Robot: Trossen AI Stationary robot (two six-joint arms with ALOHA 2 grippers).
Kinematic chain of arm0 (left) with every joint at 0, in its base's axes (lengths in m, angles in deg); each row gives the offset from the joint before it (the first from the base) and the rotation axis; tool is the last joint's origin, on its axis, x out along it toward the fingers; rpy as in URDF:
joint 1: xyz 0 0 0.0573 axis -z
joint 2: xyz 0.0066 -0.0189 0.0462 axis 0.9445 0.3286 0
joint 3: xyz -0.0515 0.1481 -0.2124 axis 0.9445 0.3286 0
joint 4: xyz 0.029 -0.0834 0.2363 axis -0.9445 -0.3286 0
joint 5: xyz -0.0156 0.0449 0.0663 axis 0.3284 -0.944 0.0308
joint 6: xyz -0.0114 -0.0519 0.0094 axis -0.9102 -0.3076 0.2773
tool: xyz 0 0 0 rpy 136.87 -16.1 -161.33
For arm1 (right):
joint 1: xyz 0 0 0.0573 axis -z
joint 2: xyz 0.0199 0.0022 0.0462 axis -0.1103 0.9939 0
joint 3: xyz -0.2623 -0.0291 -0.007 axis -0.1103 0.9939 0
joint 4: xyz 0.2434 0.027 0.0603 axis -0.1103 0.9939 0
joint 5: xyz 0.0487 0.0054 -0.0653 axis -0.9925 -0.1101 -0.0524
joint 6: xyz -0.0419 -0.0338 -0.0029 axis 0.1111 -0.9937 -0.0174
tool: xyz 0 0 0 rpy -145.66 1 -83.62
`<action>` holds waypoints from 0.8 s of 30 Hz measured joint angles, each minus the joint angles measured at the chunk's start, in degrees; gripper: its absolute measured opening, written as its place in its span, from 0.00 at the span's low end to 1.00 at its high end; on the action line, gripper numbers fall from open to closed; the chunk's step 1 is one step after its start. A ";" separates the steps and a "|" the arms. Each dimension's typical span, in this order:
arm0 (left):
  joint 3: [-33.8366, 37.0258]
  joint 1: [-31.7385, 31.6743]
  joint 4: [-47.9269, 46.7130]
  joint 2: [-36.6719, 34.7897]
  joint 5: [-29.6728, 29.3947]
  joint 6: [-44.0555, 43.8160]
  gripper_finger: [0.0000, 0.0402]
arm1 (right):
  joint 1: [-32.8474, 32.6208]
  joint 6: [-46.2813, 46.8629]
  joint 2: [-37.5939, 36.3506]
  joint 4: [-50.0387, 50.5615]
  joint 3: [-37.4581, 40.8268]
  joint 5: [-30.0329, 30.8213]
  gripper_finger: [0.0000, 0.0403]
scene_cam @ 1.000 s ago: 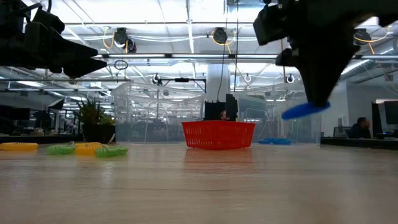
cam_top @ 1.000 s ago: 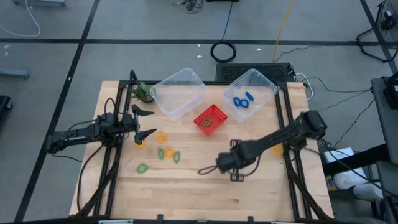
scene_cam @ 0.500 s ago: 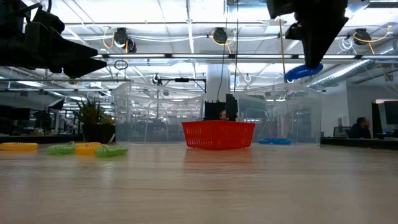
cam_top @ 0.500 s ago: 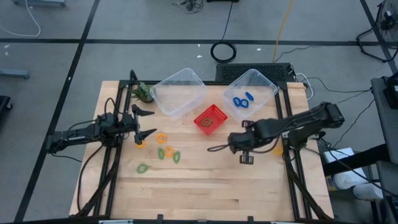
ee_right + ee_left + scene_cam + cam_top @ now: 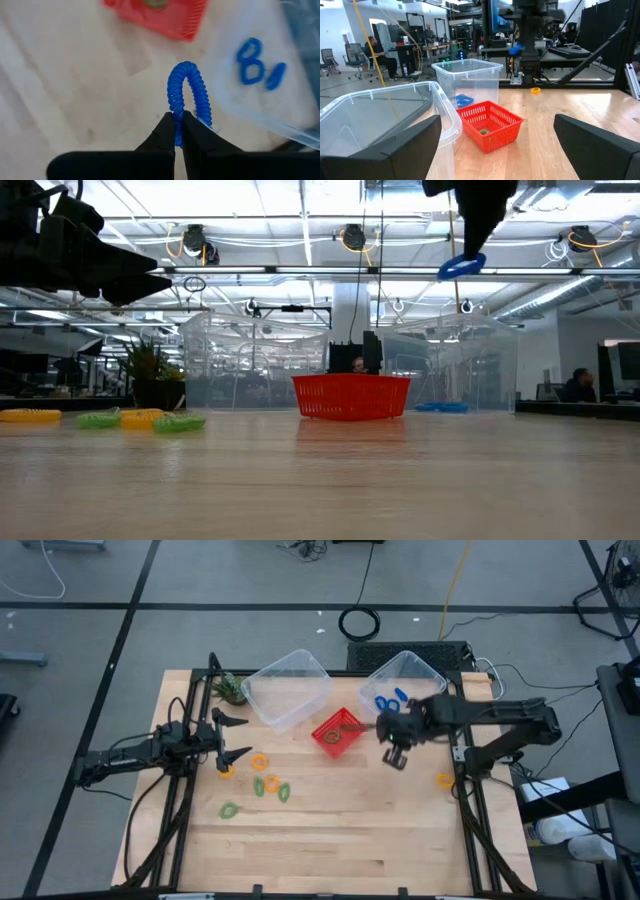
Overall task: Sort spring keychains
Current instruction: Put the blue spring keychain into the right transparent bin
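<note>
My right gripper (image 5: 178, 118) hangs high over the table between the red basket (image 5: 338, 732) and the right clear bin (image 5: 408, 680), shut on a blue spring keychain (image 5: 188, 93), which also shows in the low view (image 5: 460, 266). Three more blue keychains (image 5: 391, 700) lie on that bin's floor. Several orange and green keychains (image 5: 265, 780) lie flat on the table's left half, and one orange keychain (image 5: 444, 780) lies at the right edge. My left gripper (image 5: 240, 737) waits open and level at the left, clear of them. My right gripper pinches one end of the blue keychain's coil (image 5: 176, 113) between its two fingertips. The fingers point steeply down. The loop (image 5: 460, 266) sticks out beyond the fingertips, lifted well clear of the table.
A second clear bin (image 5: 288, 688) stands at the far middle, with a small green plant (image 5: 228, 688) to its left. The red basket holds one small keychain (image 5: 484, 131). The near half of the wooden table (image 5: 330, 850) is bare.
My right gripper has risen and swung from the middle of the table toward the far edge and the right clear bin, rolling somewhat on the way. It has stayed shut, and the blue keychain has gone up with it.
</note>
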 joint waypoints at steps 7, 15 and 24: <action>-0.02 0.00 0.02 0.00 0.00 0.00 0.98 | 10.10 -0.07 0.06 0.69 -2.62 -0.08 0.00; -0.01 0.01 0.02 -0.01 0.00 0.00 0.98 | 21.77 -2.76 0.06 0.35 -4.28 -0.10 0.00; -0.02 0.01 0.01 -0.01 0.00 0.00 0.98 | 30.41 -7.68 2.57 2.59 -9.68 -0.32 0.00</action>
